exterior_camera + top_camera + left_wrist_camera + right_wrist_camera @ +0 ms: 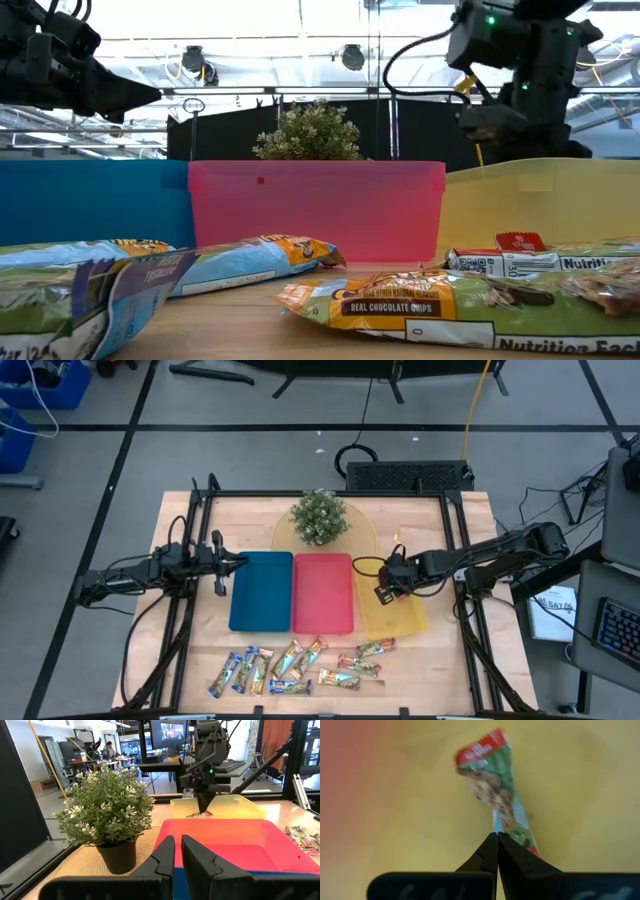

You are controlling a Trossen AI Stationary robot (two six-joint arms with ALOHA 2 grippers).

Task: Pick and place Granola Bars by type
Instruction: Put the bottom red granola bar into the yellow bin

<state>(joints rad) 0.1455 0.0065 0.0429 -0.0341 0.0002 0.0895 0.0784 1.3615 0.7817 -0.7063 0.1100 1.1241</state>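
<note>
My right gripper point(496, 835) points steeply down into the yellow tray point(408, 622), its fingers shut. Just beyond its fingertips, over the tray's floor, is a red-green granola bar point(492, 790). The same gripper shows over the tray's left part in the high view point(385, 592). Several more granola bars point(290, 668) lie flat in a loose row on the wood near the table's front edge. My left gripper point(222, 565) waits level at the left of the blue tray point(260, 592), its fingers almost together and empty. My right gripper's shut fingertips stand at one long edge of the red-green bar point(501, 822), about two thirds of the way along it, coming from above. Whether they pinch the wrapper or only stand in front of it, I cannot tell.
The blue, red point(323, 592) and yellow trays stand side by side mid-table. A potted plant point(319, 517) on a round mat stands behind them. A black frame runs along the table's edges. Bare wood lies between the trays and the row of bars.
</note>
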